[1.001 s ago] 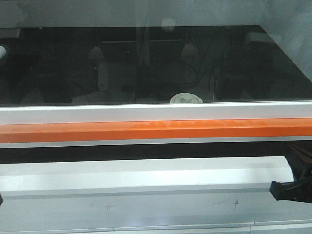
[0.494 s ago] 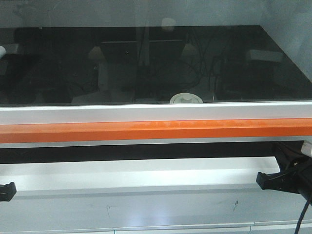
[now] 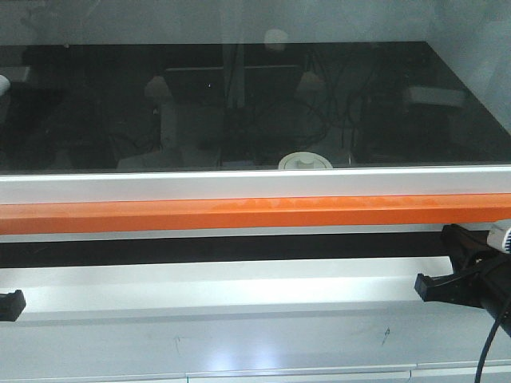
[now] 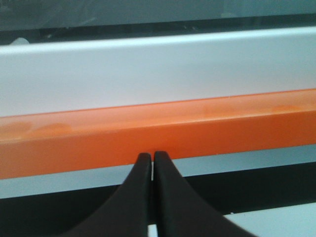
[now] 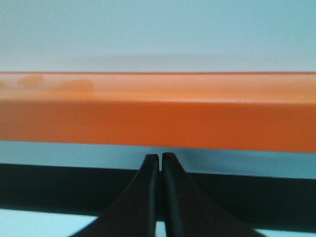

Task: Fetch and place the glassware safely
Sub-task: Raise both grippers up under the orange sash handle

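so the jar (image 3: 304,163) is sitting inside the enclosure, behind the dark glass pane (image 3: 239,104), a bit right of centre. only its cream-white lid (image 3: 304,159) with the little knob pokes up above the white frame (image 3: 239,185). the glass body is hidden behind that frame, so i can't tell what's in it. under the frame runs the orange bar (image 3: 239,214), then a dark gap, then a white ledge (image 3: 239,291). left gripper (image 4: 152,156) is clenched, black fingers pressed together with nothing between them, pointing at the orange bar. right gripper (image 5: 160,157) is the same deal, pinched closed and empty, over the right end of the ledge. both are well apart from the jar, on the near side of the frame.
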Tool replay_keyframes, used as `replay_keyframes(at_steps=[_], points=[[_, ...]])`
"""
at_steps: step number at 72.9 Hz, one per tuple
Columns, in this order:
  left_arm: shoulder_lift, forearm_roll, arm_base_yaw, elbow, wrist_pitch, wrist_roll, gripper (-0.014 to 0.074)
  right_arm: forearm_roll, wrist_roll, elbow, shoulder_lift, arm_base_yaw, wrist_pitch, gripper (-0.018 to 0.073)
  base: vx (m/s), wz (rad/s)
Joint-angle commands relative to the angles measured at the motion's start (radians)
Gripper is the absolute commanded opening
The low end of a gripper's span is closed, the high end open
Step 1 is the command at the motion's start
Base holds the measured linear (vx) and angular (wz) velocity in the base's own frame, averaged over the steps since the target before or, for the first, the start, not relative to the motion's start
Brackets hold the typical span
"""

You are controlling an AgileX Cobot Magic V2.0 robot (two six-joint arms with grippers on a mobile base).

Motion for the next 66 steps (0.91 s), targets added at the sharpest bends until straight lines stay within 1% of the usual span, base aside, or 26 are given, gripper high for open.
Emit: replay_keyframes(at_steps=[1,21,50,66], points=[[0.006,-0.009,-0.001,-0.026,-0.084,0.001,-0.0007,-0.010,-0.005,-0.026,-0.005,0.002,-0.104,-0.0001,0.00,0.00],[0.081,-0.009,-0.001,-0.026,-0.094,0.001,-0.0007,-0.010,-0.005,-0.026,0.002,0.002,-0.113,-0.0001,0.00,0.00],[0.172,-0.009,-0.001,-0.026,-0.228,0.001,-0.0007,-0.010,-0.005,-0.026,0.002,0.002,-0.115,-0.0001,0.00,0.00],[0.210,-0.009,-0.001,-0.026,-0.268,0.001,-0.0007,-0.010,-0.006,-0.026,0.002,0.002,-0.131,-0.0001,0.00,0.00]])
